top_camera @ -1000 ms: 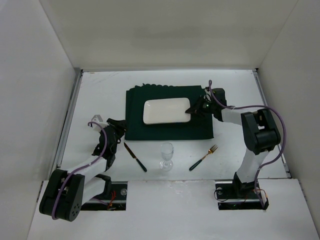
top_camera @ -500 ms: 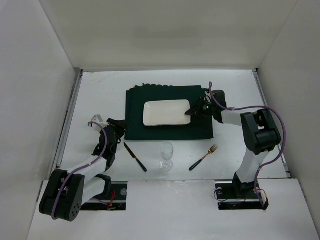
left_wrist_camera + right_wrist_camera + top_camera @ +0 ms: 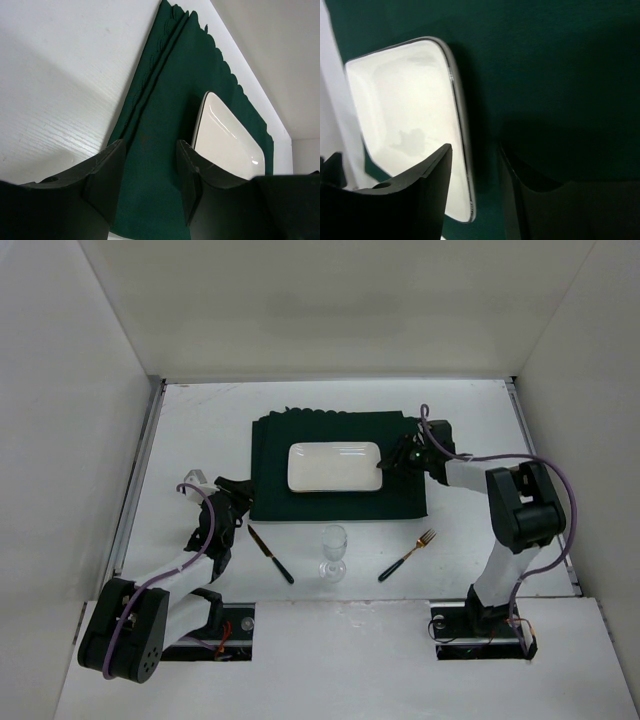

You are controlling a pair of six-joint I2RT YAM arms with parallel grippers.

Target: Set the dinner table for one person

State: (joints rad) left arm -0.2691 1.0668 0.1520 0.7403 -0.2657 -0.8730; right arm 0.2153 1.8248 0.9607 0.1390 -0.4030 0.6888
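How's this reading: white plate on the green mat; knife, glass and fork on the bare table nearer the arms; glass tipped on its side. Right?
One slip: the glass stands upright, not tipped, between the knife and the fork; the top external view shows it. The plate is on the mat, as said.

Left wrist cam: the plate (image 3: 225, 140)'s near end is hidden behind the right pincer. Right wrist cam: the left pincer covers the plate's bottom-left corner, and the green mat (image 3: 545, 75) runs off-frame.
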